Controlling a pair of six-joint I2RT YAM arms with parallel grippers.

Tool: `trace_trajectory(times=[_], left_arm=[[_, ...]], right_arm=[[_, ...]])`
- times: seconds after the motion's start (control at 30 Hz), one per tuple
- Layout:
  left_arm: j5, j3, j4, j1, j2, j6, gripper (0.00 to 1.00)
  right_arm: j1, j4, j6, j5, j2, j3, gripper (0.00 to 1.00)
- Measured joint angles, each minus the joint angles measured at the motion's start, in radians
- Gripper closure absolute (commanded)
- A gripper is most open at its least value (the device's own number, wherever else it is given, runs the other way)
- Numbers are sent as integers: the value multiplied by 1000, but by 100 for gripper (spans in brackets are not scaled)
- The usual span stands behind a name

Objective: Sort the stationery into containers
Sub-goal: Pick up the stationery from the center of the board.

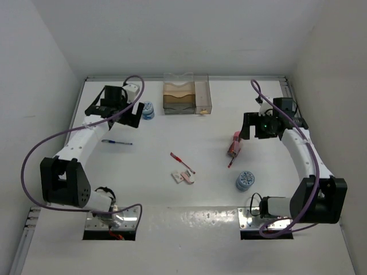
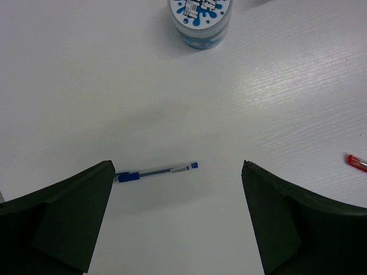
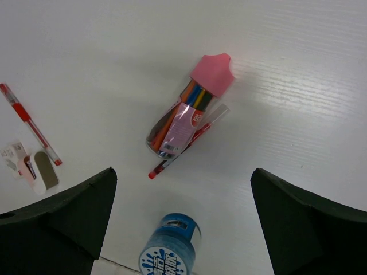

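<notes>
Two grippers hang over the table (image 1: 143,195), each spread fully wide and holding nothing. The left gripper (image 1: 131,114) sits at the far left, and its wrist view looks down between its fingers (image 2: 69,217) at the blue pen (image 2: 155,172), which lies flat on the table. That is not a line-up for a pick across the pen's thin barrel. A blue patterned jar (image 2: 200,20) stands upright just beyond it, near the organiser (image 1: 202,86).

The right gripper (image 1: 250,127) hovers on the right over the pink-capped tube of coloured pens (image 3: 192,112), which lies on its side. A thin red pen (image 3: 186,143) lies touching it along one side. The wide jaws suit so chunky a piece, though the pen pressed against it could be dragged along.

Everything else lies loose on the table:
- a second jar (image 3: 169,252) stands near the right arm's base
- another red pen (image 1: 182,162) lies at the middle
- the erasers (image 1: 183,177) lie just nearer than that pen

The organiser stands at the far edge, between the two arms, probably so either arm can reach it. None of these pieces is in it, so the sorting looks barely begun
</notes>
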Motion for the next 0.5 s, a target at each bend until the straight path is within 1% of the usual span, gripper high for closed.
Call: trace_trajectory(times=[0.07,0.13,0.37,0.5], left_arm=[[-6,19,1,-21,37,-2,0],[-10,71,-13,-39,99,-9,0],[-13,353,-29,-58,396,-49,5],[-13,499,-54,-58,542,-77,5]], right_arm=[[0,-1,-4,0,6,0,1],[0,-1,-8,0,14,-1,1],[0,-5,-10,1,39,-7,1],[-3,-9,-11,6,48,-7,1]])
